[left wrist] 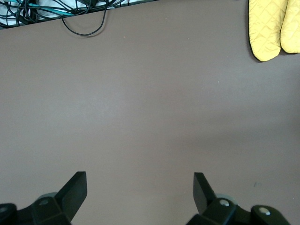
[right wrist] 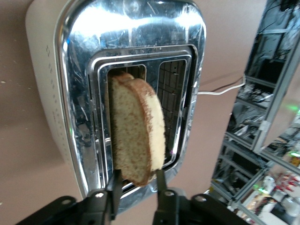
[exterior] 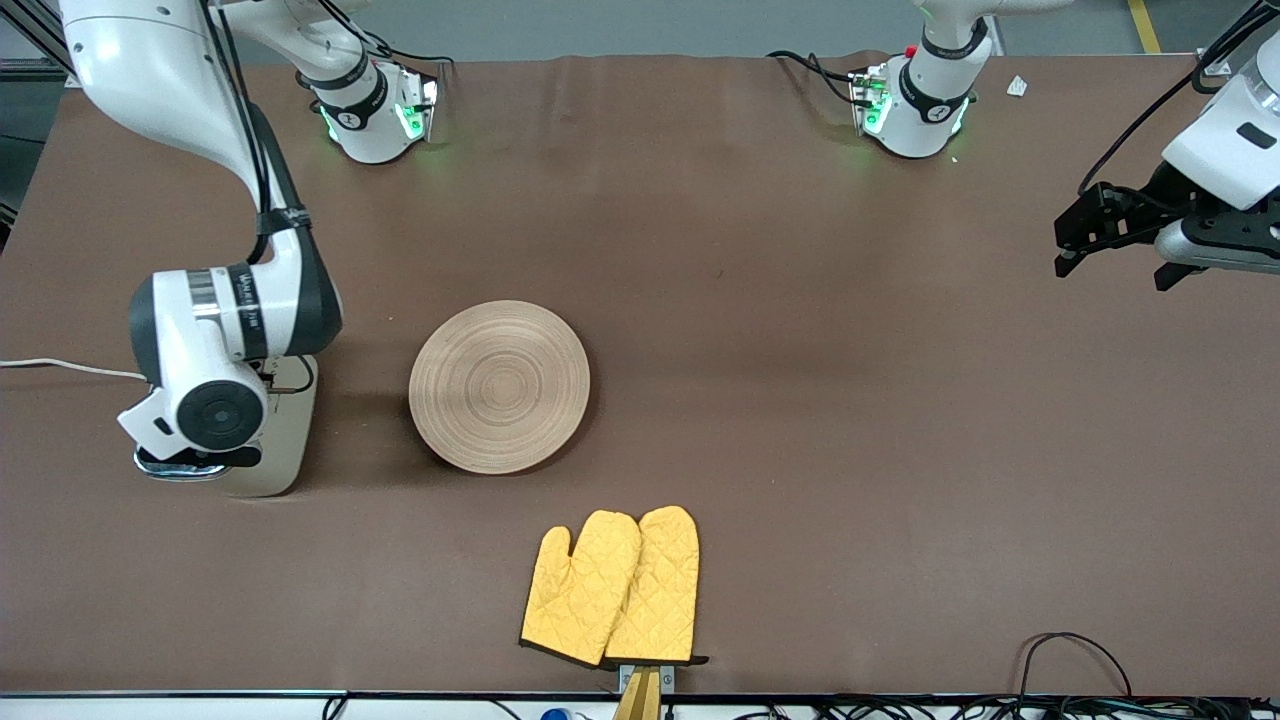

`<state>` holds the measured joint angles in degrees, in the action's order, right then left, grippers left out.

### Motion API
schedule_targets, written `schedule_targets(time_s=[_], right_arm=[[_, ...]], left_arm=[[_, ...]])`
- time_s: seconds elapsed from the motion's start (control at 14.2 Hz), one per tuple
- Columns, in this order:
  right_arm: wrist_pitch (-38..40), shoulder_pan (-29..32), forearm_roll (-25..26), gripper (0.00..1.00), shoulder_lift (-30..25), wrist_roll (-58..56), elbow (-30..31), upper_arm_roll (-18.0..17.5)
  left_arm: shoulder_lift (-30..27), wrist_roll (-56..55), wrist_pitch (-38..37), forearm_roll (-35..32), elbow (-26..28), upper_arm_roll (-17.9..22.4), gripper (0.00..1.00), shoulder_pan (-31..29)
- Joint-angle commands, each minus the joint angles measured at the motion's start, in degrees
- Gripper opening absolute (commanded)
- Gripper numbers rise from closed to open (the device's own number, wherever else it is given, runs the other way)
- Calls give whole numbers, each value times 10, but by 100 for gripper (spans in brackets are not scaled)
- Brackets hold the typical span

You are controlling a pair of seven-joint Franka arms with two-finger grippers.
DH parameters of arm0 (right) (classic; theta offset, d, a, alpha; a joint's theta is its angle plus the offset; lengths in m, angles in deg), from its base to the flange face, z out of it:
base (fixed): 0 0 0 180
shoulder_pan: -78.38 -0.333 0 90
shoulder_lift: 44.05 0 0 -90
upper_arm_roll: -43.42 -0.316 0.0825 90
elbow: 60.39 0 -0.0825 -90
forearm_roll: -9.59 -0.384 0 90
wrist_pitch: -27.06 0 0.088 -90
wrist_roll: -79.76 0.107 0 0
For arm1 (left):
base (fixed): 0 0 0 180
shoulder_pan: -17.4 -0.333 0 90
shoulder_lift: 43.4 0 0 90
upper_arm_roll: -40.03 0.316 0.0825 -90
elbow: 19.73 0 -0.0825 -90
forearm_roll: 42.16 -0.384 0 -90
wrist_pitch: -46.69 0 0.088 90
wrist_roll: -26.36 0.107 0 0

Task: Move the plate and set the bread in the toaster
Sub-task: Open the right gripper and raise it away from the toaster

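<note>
The cream toaster (right wrist: 131, 28) with its chrome top stands at the right arm's end of the table; in the front view its side (exterior: 285, 440) shows under the right arm's wrist. My right gripper (right wrist: 137, 176) is letting go of the bread (right wrist: 136, 136), a brown speckled slice on edge, its lower end inside one toaster slot. The beige ringed plate (exterior: 500, 385) lies bare on the table beside the toaster, toward the middle. My left gripper (exterior: 1115, 270) waits open and empty in the air over the left arm's end of the table; it also shows in the left wrist view (left wrist: 139, 180).
Two yellow oven mitts (exterior: 612, 585) lie nearer the front camera than the plate, at the table's edge. The toaster's white cord (exterior: 60, 368) runs off the table's end. Black cables (exterior: 1070, 650) lie at the front edge near the left arm's end.
</note>
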<state>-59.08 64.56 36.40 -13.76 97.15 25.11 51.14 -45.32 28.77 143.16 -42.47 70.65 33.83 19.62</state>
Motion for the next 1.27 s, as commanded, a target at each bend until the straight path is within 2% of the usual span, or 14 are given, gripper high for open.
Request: schedule_targets(time_s=[0.0, 0.07, 0.21, 0.57, 0.64, 0.71, 0.85, 0.92, 1.2], right_arm=[[34, -2, -31, 100, -15, -7, -70, -8], [54, 4, -43, 100, -28, -8, -93, -8], [69, 18, -101, 100, -68, -11, -124, -2], [83, 116, -281, 100, -200, -24, -108, -3], [87, 121, -289, 100, -220, -28, -98, -3], [81, 123, -289, 100, -252, -30, -58, -3], [7, 126, -291, 100, -324, -31, 51, -3], [-25, 129, -294, 100, -336, -45, 81, -3], [-57, 135, -296, 100, -344, -82, 103, -1]], left_arm=[[-2, 1, -8, 1, -3, 0, 100, 1], [-2, 1, -8, 1, -3, 0, 100, 1], [-2, 2, -8, 1, -3, 0, 100, 0], [-2, 2, -8, 1, -3, 0, 100, 0], [-2, 3, -8, 1, -3, 0, 100, 0], [-1, 4, -8, 1, -3, 0, 100, 0], [-1, 5, -8, 1, -3, 0, 100, 0], [-1, 6, -8, 0, -5, 0, 100, 0], [19, -1, -9, 0, -33, 2, 100, 1]])
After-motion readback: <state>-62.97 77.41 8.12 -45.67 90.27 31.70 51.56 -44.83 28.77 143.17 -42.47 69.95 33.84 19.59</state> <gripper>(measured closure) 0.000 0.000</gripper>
